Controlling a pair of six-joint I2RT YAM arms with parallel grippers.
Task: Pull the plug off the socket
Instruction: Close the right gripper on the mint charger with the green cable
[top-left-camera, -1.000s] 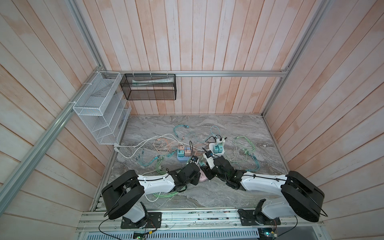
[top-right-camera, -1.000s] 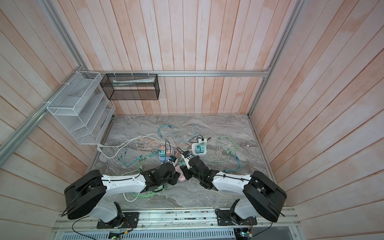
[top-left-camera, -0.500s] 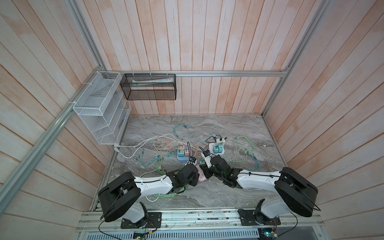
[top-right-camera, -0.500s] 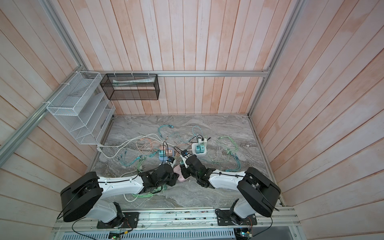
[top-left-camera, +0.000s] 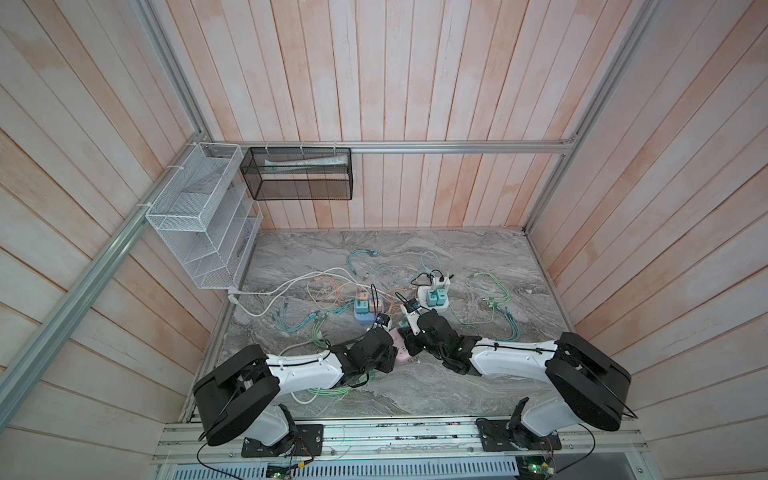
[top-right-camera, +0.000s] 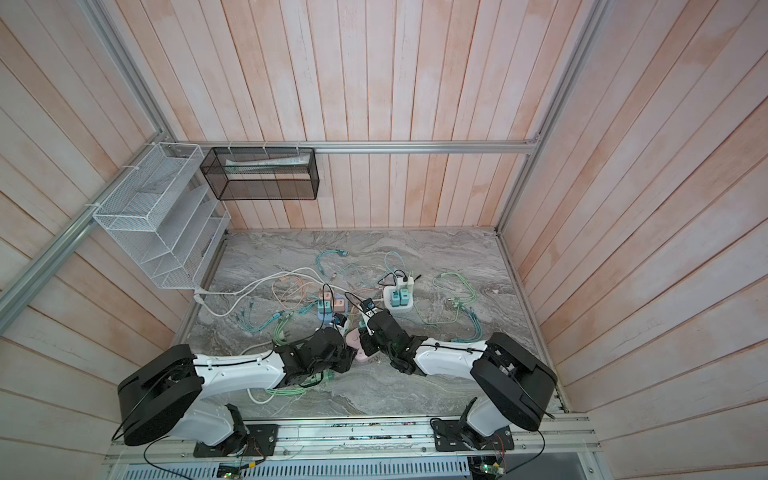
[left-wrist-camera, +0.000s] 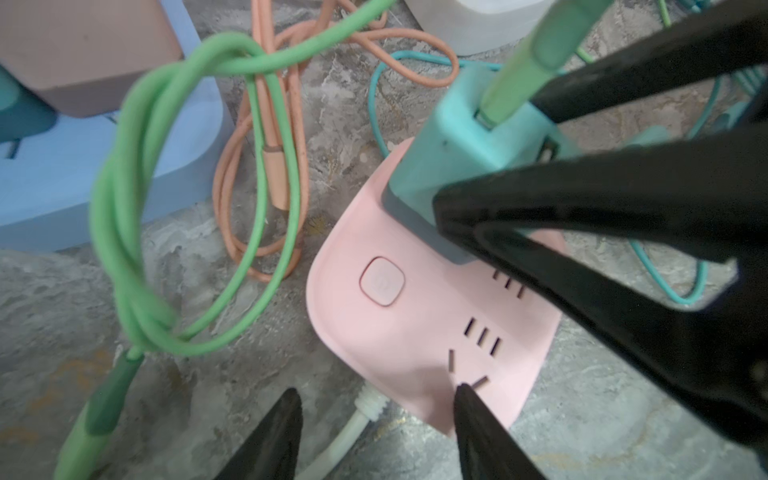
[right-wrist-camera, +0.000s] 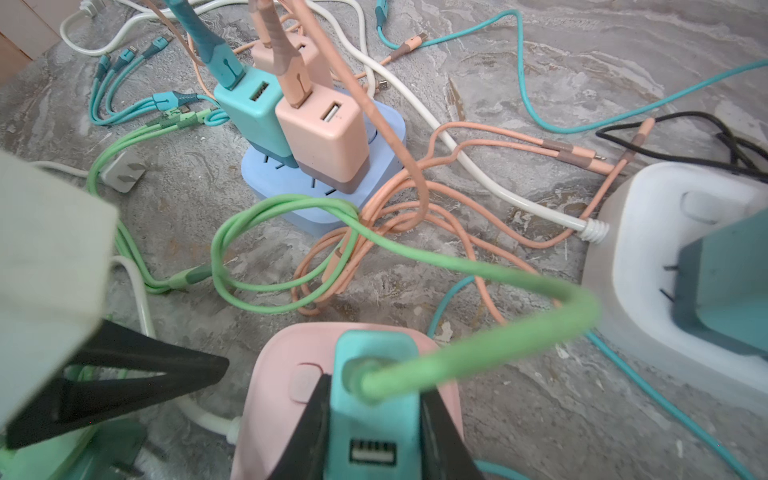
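1. In both top views, pink socket is lying mid-front, mostly hidden.
2. Left wrist: left gripper is resting spread, tip on socket; socket may lift.
3. Right wrist: right gripper is clamping seated teal plug; tilted pull jams.

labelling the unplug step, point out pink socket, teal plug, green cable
pink socket (left-wrist-camera: 415, 340), left wrist view, top face by button
teal plug (right-wrist-camera: 374, 424), right wrist view, top face
green cable (right-wrist-camera: 478, 270), right wrist view, mid-span

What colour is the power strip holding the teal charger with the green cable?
The power strip is pink, clearest in the left wrist view.
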